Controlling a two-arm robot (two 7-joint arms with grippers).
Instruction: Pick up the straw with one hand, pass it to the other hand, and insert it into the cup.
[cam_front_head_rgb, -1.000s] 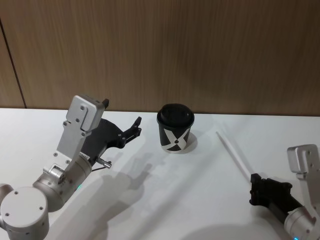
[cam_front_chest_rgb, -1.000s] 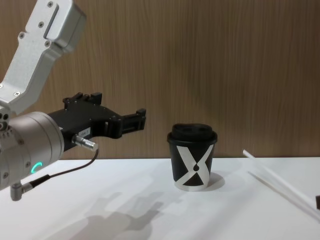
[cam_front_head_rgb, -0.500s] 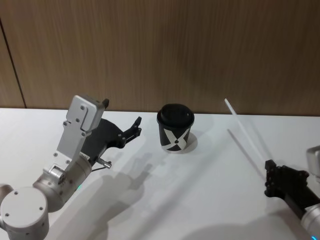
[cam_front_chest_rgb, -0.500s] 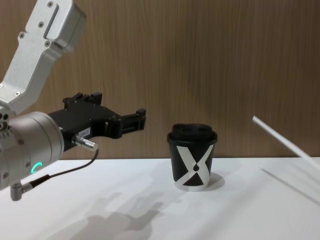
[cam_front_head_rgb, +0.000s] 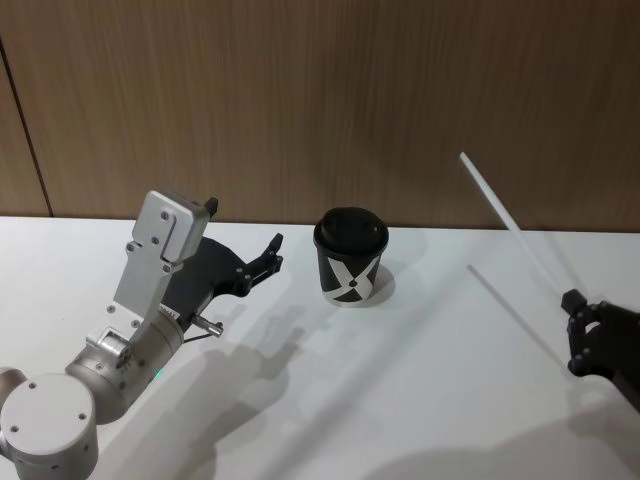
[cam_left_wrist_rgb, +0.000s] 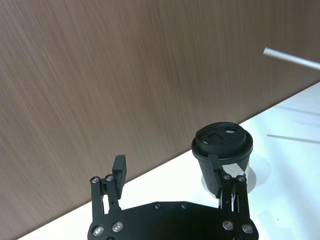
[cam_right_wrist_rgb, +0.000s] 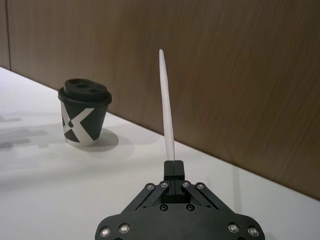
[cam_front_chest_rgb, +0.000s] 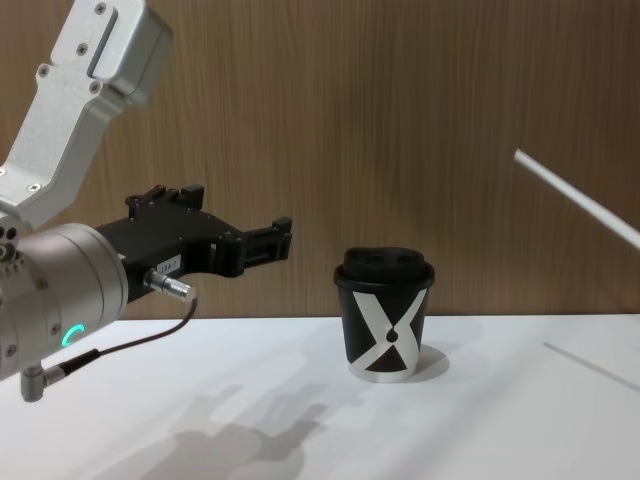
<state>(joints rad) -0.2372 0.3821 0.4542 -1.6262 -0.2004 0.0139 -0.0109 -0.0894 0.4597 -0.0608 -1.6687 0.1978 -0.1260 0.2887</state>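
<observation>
The black cup (cam_front_head_rgb: 351, 257) with its domed lid and white X stands upright mid-table, also seen in the chest view (cam_front_chest_rgb: 385, 325). My right gripper (cam_front_head_rgb: 585, 322) is at the right edge, shut on the lower end of the white straw (cam_front_head_rgb: 515, 225). The straw hangs in the air, slanting up and toward the wall, off the table (cam_front_head_rgb: 400, 400). In the right wrist view the straw (cam_right_wrist_rgb: 167, 110) rises straight out of the closed fingertips (cam_right_wrist_rgb: 174, 167). My left gripper (cam_front_head_rgb: 270, 255) hovers open just left of the cup, holding nothing.
A wood-panelled wall (cam_front_head_rgb: 400, 100) runs close behind the cup and the straw's upper tip. The straw's shadow (cam_front_head_rgb: 510, 310) lies on the white table right of the cup. The left arm's silver body (cam_front_head_rgb: 150, 290) fills the near left.
The right gripper has lifted the straw off the table and carried it up and to the right. The left arm and the cup have not moved.
</observation>
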